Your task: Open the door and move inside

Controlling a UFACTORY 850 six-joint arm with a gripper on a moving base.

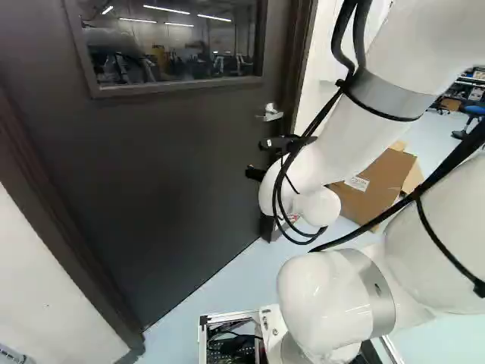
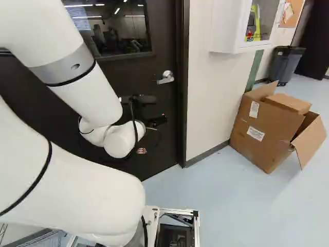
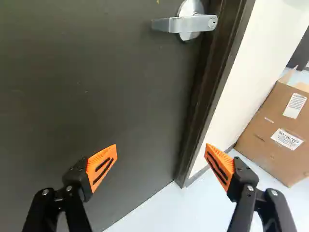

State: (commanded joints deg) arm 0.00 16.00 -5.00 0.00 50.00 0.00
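Note:
The black gripper (image 2: 152, 110) is in front of the dark door, lower than its handle (image 2: 166, 77) in the right base view. In the wrist view the gripper (image 3: 161, 155) stands wide open, with nothing between its orange pads (image 3: 102, 166). Ahead of the fingers and apart from them, the silver lever handle (image 3: 176, 24) lies about level on its round plate, near the door's edge. The door (image 1: 174, 167) is closed in its dark frame (image 3: 203, 92) and has a window in its upper part.
Right of the door frame is a white wall (image 2: 208, 98) carrying a white cabinet (image 2: 226, 31). An open cardboard box (image 2: 262, 128) stands on the pale floor (image 2: 231, 206) by that wall. A dark bin (image 2: 285, 64) is farther back. More white wall (image 1: 45, 288) lies left of the door.

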